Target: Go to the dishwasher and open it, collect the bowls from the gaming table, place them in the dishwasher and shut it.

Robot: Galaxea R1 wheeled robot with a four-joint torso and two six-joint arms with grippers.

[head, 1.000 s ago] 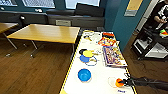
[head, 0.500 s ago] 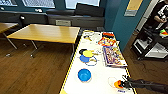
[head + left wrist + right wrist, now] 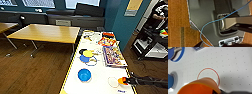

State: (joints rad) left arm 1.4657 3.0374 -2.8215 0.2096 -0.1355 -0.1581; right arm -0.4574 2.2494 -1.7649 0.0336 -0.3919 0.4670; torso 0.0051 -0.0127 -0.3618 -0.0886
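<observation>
The gaming table [image 3: 75, 65], white-topped with a yellow edge, runs away from me. A bright blue bowl [image 3: 84, 75] stands on its near part, and the same bowl [image 3: 170, 81] shows at the edge of the right wrist view. A blue paddle [image 3: 84, 59] lies farther along under a yellow disc. My right gripper [image 3: 127, 80] reaches in from the right, shut on an orange bowl [image 3: 122, 80] just above the tabletop. That orange bowl [image 3: 199, 87] looms large in the right wrist view, over a red-rimmed ring [image 3: 208, 76]. The dishwasher is out of view.
Colourful board-game boxes [image 3: 113, 56] lie on the table's right half. A thin red ring lies beside the orange bowl. A yellow-topped table [image 3: 45, 33] stands to the left on wooden floor. A person [image 3: 160, 13] and a dark cart [image 3: 150, 45] are at the right. The robot's grey base [image 3: 205, 15] and a blue cable [image 3: 209, 23] show in the left wrist view.
My right gripper has carried the orange bowl a little to the right. The blue bowl has stayed in place.
</observation>
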